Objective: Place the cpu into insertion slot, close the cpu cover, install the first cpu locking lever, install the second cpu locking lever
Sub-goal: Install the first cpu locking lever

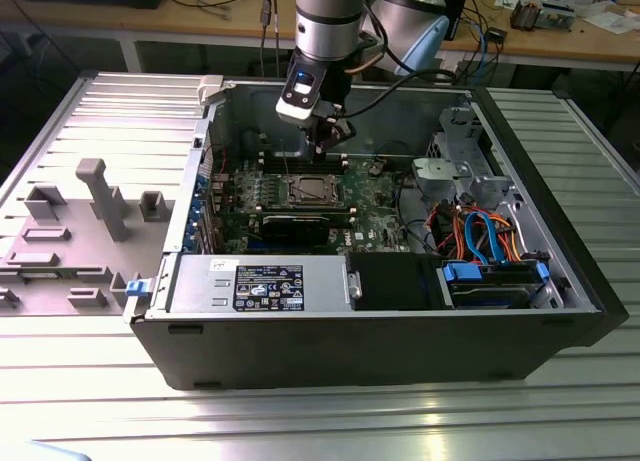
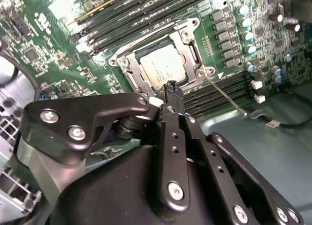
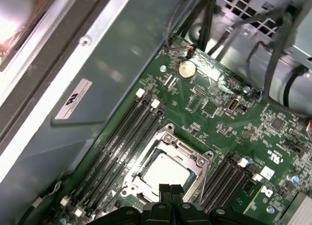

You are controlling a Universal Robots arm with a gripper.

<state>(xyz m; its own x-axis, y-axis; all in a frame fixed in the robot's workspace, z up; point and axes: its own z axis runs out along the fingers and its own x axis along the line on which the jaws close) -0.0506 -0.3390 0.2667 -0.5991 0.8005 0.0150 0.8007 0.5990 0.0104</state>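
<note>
We saw the cpu [image 2: 162,64] under its cpu cover [image 2: 191,45], tool [image 1: 332,141] pinched empty at its 12 o'clock, exterior view. The locking lever [image 2: 225,95] looked springy; we'd take its free end.

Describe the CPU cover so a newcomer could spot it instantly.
Inside the open computer case, look at the green motherboard, between the two banks of long black memory slots. The cpu cover is the silver square frame there, with the grey cpu showing through its window.

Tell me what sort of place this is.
Likely a robotics lab bench: an open PC case sits on a slotted metal table, a robot arm reaches into it, and a cable-strewn workbench stands behind.
</note>
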